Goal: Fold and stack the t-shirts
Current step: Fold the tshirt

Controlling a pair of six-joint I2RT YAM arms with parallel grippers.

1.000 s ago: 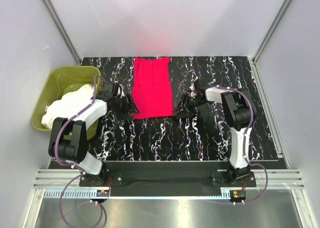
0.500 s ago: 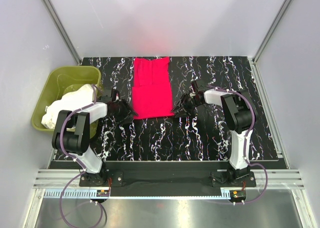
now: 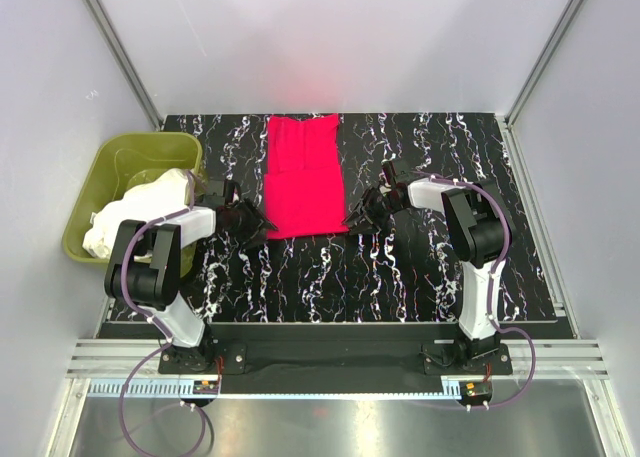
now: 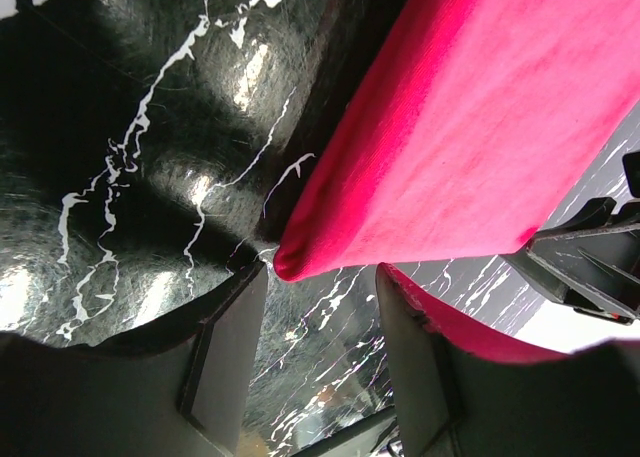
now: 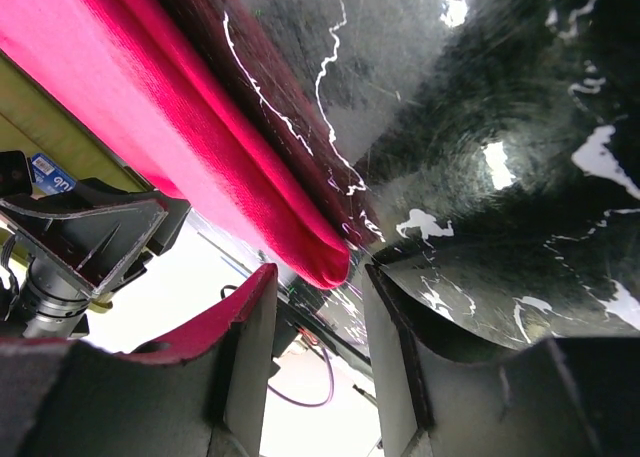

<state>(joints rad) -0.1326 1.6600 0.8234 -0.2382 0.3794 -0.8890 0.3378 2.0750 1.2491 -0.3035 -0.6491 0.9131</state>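
Observation:
The red t-shirt (image 3: 302, 177) lies flat on the black marbled table, folded into a long strip running front to back. My left gripper (image 3: 262, 225) is open at its near left corner, which shows in the left wrist view (image 4: 290, 262) just beyond the fingertips. My right gripper (image 3: 351, 221) is open at its near right corner, seen in the right wrist view (image 5: 325, 262) between the finger ends. White to cream t-shirts (image 3: 135, 212) are heaped in the tub at left.
An olive-green tub (image 3: 115, 162) stands at the table's left edge, beside my left arm. Grey walls with metal frame posts surround the table (image 3: 420, 277).
My left gripper has moved a little down and right to the shirt's near left corner. My right gripper has shifted slightly toward the near right corner. The shirt has not moved.

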